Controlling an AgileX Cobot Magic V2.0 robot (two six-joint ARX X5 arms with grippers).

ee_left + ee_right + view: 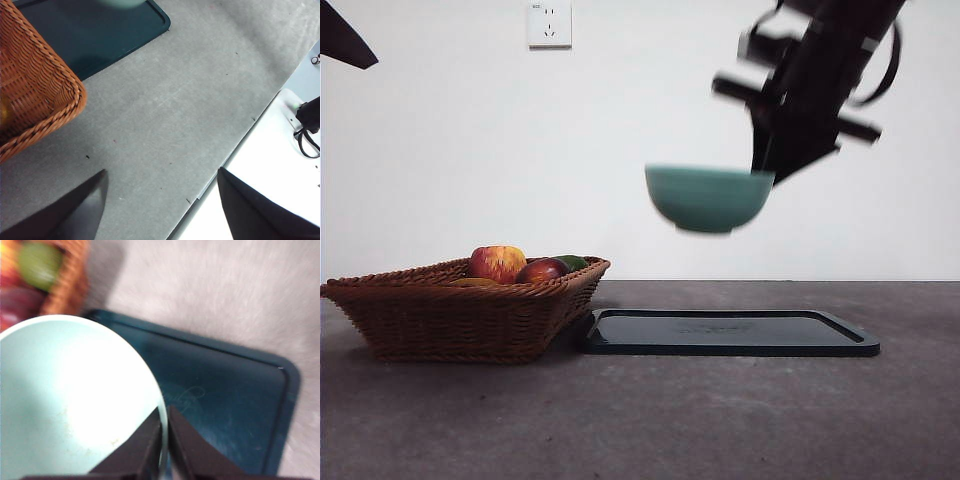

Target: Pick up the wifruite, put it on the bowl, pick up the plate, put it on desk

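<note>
Behind the desk (720,420) stood a plain white wall with a socket (549,23) high up, and the grey-brown matte top ran flat toward me. My right gripper (164,440) was pinching the rim of the bowl (708,197), one jaw inside and one outside, pressed close with only the wall of the bowl between them. It hung in the air, well above the dark tray (730,333) on the right side of the desk, tipped a little, touching nothing below.

I judged the bowl to be stiff, fairly heavy for a one-sided hold, and breakable if it dropped. Its glaze looked smooth, so a rim pinch could slip or let it swing; a deep bite on the rim, kept level, seemed the safest hold. It was teal-green outside with a paler rim and a light, empty inside, as my right wrist view showed. No brown fruit lay in it.

At the left sat the wicker basket (460,310) with a red-yellow apple (498,262), a dark red fruit (542,270) and something green (573,261) behind; I could not make out the small brown fruit among them.

My left gripper (160,200) waited with its jaws spread wide, holding nothing, over bare desk near the basket's corner.
</note>
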